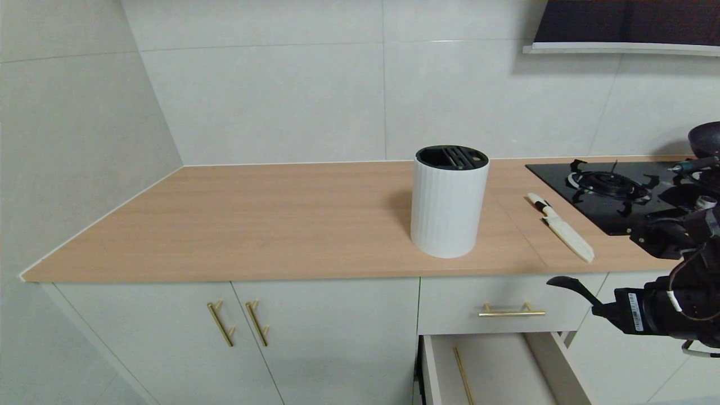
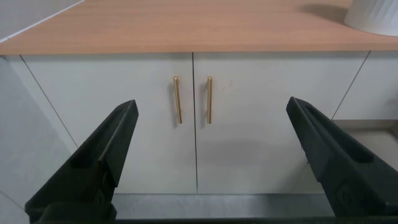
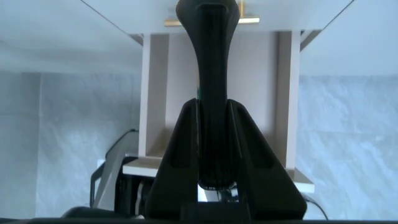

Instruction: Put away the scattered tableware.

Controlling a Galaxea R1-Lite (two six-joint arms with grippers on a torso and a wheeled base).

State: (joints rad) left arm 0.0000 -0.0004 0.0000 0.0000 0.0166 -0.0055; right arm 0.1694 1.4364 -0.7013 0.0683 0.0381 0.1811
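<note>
Our right gripper point(image 1: 565, 283) sits at the lower right of the head view, in front of the cupboard fronts and below the bench edge. In its wrist view point(image 3: 207, 18) the fingers are nearly closed, with a long black object clamped between them. Just left of it and lower, an open drawer point(image 1: 489, 365) juts out at the bottom edge of the frame, under a closed drawer front with a gold bar handle point(image 1: 511, 311). Our left gripper point(image 2: 211, 104) has its fingers spread wide and holds nothing, facing a pair of cupboard doors point(image 2: 155, 137) with two upright gold handles. Up on the bench point(image 1: 253, 225), the knife point(image 1: 561, 226) lies flat at centre right, its pale blade toward the front edge. It is near but apart from the white ribbed holder point(image 1: 448, 208), which stands upright at the frame's centre, and just beside the black hob point(image 1: 607, 191) at the right.
</note>
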